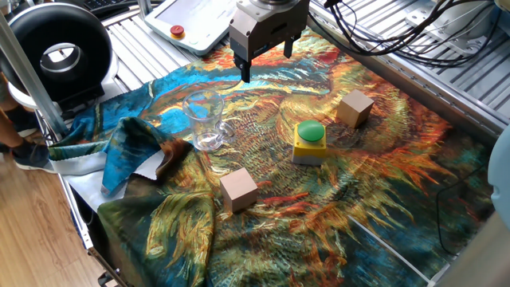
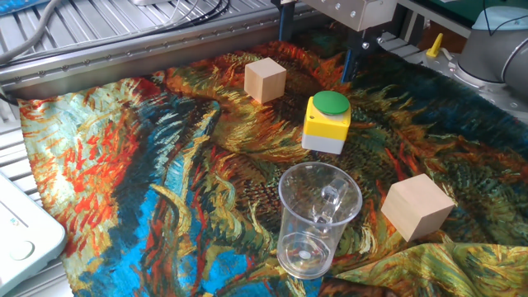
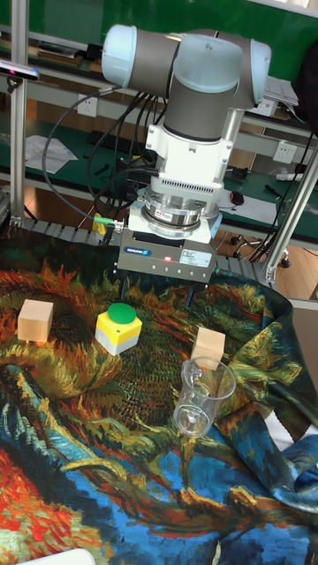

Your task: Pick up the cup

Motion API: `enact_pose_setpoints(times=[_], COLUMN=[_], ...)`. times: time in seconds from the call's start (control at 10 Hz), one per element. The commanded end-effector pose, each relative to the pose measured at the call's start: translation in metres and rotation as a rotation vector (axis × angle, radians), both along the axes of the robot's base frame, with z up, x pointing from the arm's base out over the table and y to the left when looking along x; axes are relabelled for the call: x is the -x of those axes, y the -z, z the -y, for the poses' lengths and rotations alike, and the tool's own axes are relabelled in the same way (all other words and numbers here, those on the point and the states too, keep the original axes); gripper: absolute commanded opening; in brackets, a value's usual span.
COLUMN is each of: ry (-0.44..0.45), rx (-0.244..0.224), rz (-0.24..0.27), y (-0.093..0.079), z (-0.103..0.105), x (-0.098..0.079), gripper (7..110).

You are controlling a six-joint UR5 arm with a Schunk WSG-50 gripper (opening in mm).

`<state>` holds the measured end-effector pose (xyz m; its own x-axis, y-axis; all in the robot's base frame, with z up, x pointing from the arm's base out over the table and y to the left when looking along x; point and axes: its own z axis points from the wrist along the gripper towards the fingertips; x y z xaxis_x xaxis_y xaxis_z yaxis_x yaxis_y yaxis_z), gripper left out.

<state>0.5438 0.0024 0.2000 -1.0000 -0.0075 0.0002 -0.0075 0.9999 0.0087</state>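
The cup (image 1: 205,119) is a clear glass tumbler standing upright on the painted cloth, near its left side in one fixed view. It is close to the camera in the other fixed view (image 2: 318,219) and at the lower right in the tall view (image 3: 201,397). My gripper (image 1: 267,60) hangs above the cloth behind the cup, well apart from it. It is open with nothing between its fingers. It also shows at the top of the other fixed view (image 2: 317,40) and under the arm's wrist in the tall view (image 3: 157,291).
A yellow box with a green button (image 1: 308,142) sits mid-cloth. One wooden cube (image 1: 355,108) lies beyond it, another (image 1: 238,190) nearer the front. The cloth bunches up in folds (image 1: 135,151) left of the cup. A white pendant (image 1: 191,20) and a black ring (image 1: 60,52) lie off the cloth.
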Motion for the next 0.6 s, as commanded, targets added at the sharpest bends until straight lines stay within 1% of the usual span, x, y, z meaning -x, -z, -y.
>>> enact_pose_setpoints(times=[0.0,0.1,0.5], ry=[0.143,0.143,0.143], rx=[-0.044,-0.046,-0.044], rz=[0.080,0.081,0.081], y=[-0.0008,-0.0008,-0.0004], z=[-0.0117,-0.0121,-0.0118], x=[-0.0209,-0.0212,-0.0213], gripper=[109,7,7])
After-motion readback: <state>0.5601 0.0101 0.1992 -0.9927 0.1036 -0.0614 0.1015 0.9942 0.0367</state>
